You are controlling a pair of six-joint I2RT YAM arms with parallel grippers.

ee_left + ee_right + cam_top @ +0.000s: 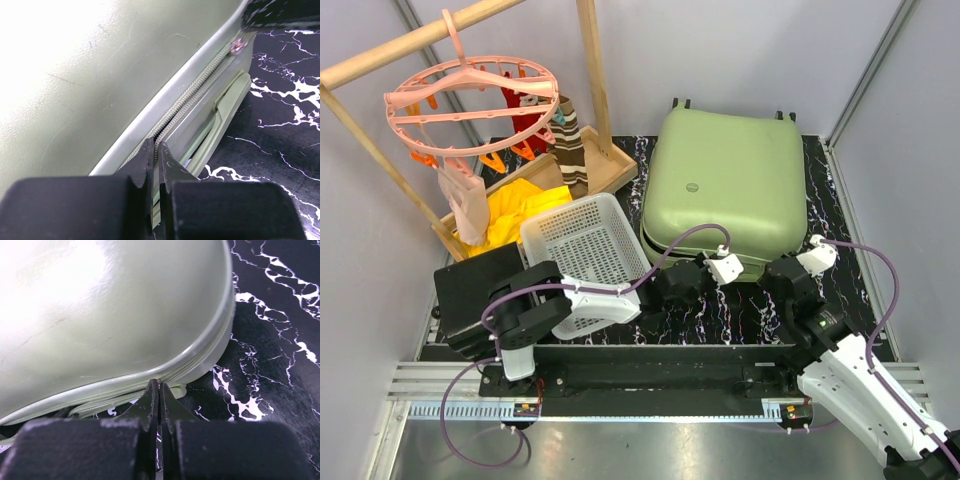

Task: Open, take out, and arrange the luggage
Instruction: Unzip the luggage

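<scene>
While partly unzipped, luggage (728, 180) flat

The suitcase (730, 180) is pale green; the desk (745, 305) black with white marble veins; the basket (585, 250) white and perforated; the case (470, 285) black; the hanger ring (472, 100) pink; the cloth (520, 205) yellow; the sock (570, 140) brown-striped.

Interior of luggage (725, 180) hidden; black case (460, 290) partly covered.
</scene>
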